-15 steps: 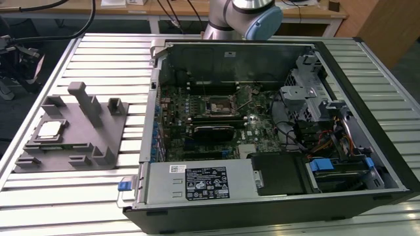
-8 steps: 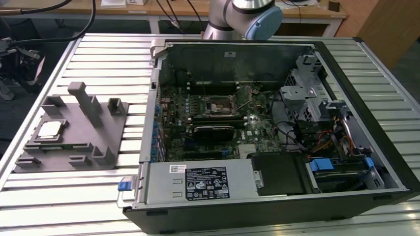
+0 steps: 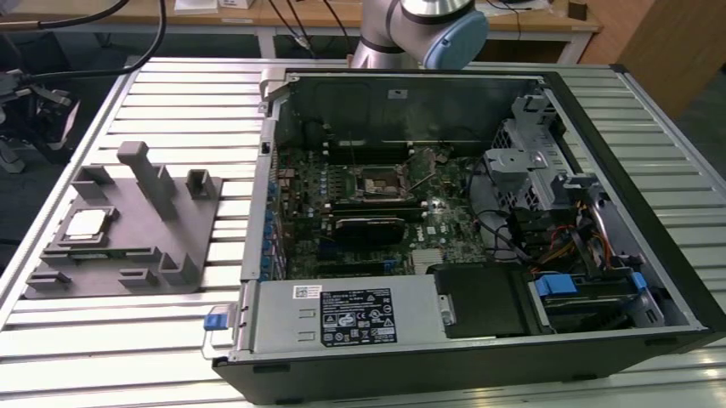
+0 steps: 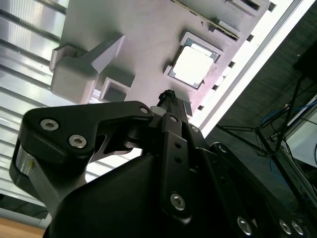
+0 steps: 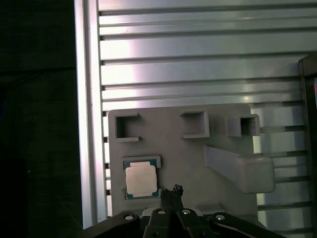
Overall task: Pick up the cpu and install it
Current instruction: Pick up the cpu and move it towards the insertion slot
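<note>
Task thing: The small, flat, square cpu (image 3: 88, 223) with a silvery-white metal top was seen lying in a shallow recess of the grey plastic holder block (image 3: 127, 231). The block was set on the slatted aluminium counter (image 3: 170, 93) at the exterior view's left.

Hand: In both wrist views the black metal hand (image 5: 173, 191) (image 4: 168, 95) was held above the holder block. Its tips were well above the level of the cpu and apart from it. The fingers were pressed together and nothing was pinched between them.

Done: No step of the task was judged complete, as the cpu had not been lifted from its recess.

Left: Both the pick-up and the seating in the socket were judged outstanding.

Destination: The open black computer case (image 3: 454, 370) was laid on its side at the exterior view's right, well apart from the cpu, with the green motherboard (image 3: 445, 223) exposed. The square metal-framed socket (image 3: 378, 181) was seen near the board's middle. Whether its cover stood open could not be told.

Around: The grey robot arm (image 3: 426, 25) with a pale blue joint cap was seen at the far edge of the counter, beyond the case. A silver labelled power supply (image 3: 340, 314) was fitted at the case's near end.

In the way: The tall grey posts (image 3: 138, 166) of the holder block rose near the cpu's recess. Around the socket, bundled cables (image 3: 511, 229), a grey metal drive cage (image 3: 522, 170) and the case walls were judged to narrow any approach.
</note>
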Controlling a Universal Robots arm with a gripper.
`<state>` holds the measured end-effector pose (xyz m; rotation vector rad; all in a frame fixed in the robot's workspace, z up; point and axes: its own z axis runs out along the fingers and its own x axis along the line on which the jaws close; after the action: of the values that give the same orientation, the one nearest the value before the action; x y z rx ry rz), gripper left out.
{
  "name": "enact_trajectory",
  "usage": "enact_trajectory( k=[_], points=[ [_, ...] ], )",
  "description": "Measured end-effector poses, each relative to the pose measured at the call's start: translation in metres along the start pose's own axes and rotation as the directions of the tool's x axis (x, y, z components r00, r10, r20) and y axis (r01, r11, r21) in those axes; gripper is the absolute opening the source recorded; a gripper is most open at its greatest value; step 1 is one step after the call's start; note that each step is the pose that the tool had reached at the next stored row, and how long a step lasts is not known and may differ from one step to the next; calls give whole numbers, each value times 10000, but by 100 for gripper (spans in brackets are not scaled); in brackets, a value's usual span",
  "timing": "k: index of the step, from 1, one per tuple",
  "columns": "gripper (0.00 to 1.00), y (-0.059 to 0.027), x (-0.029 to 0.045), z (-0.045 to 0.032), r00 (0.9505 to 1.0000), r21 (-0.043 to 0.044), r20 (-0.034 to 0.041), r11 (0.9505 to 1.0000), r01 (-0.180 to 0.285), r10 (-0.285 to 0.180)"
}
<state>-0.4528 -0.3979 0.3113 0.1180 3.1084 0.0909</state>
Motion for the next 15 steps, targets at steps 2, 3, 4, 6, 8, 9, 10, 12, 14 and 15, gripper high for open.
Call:
enact_trajectory(
  k=[2, 3, 4, 6, 8, 9, 10, 12, 14, 15],
  points=[
    [11, -1, 2, 11, 10000, -1, 1, 10000, 0, 0],
    [11, -1, 4, 17, 10000, 0, 2, 10000, 0, 0],
    [11, -2, 5, 24, 10000, 0, 2, 10000, 0, 0],
    [11, -3, 9, 36, 10000, 0, 2, 10000, 0, 0],
    [11, -4, 12, 48, 10000, 2, 1, 10000, 0, 0],
    [11, -4, 15, 53, 10000, 2, 1, 10000, 0, 0],
    [11, -4, 16, 58, 10000, 2, 1, 10000, 0, 0],
    [11, -5, 18, 68, 10000, 2, 2, 10000, 0, 0],
    [11, -6, 20, 79, 10000, 1, 2, 10000, 0, 0],
    [11, -6, 21, 84, 10000, 2, 1, 10000, 0, 0]
  ],
)
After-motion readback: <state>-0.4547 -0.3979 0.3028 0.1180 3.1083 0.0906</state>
